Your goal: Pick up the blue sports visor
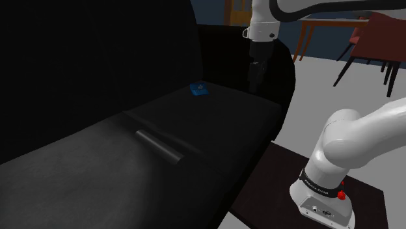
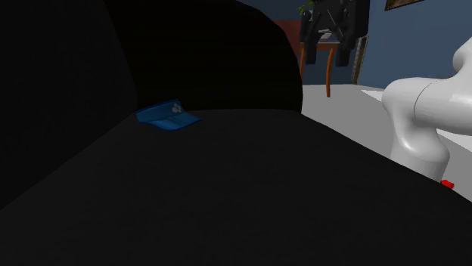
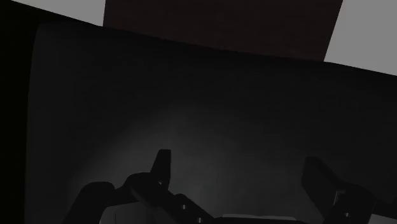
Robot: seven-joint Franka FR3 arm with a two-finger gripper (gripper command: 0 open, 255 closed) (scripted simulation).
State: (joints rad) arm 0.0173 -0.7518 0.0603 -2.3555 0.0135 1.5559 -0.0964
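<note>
Pincer (image 1: 254, 78) open: in the wrist view its two black fingers (image 3: 162, 167) stood well apart, nothing between them. It hung in the air over the black sofa (image 1: 195, 133), pointing down, touching nothing.

Visor (image 1: 199, 90): blue, flat on the seat cushion, close to the foot of the backrest. It lay lower than the pincer and off to the shoulder view's left of it, well apart. Second exterior view: visor (image 2: 168, 115) with curved brim and a small pale mark on top; pincer (image 2: 327, 41) high above the seat level and far to that view's right of it.

Around:
- Sofa's rounded arm (image 1: 281, 71) bulged just behind and below the pincer, the nearest solid thing to it.
- Dark, smooth cylinder (image 1: 159, 148) lay on the seat, lower than the pincer and farther from it than the visor, not between the two.
- Wooden table (image 1: 325, 25) and red chair (image 1: 380, 36) on the grey floor beyond the pincer, well apart from it.

Surfaces: sofa matt black, edges soft and rounded; a seam crossed the seat near the cylinder. Seat between pincer and visor was bare. White arm (image 1: 354, 140) rose from the dark stand (image 1: 273, 175) beside the sofa's front edge.
</note>
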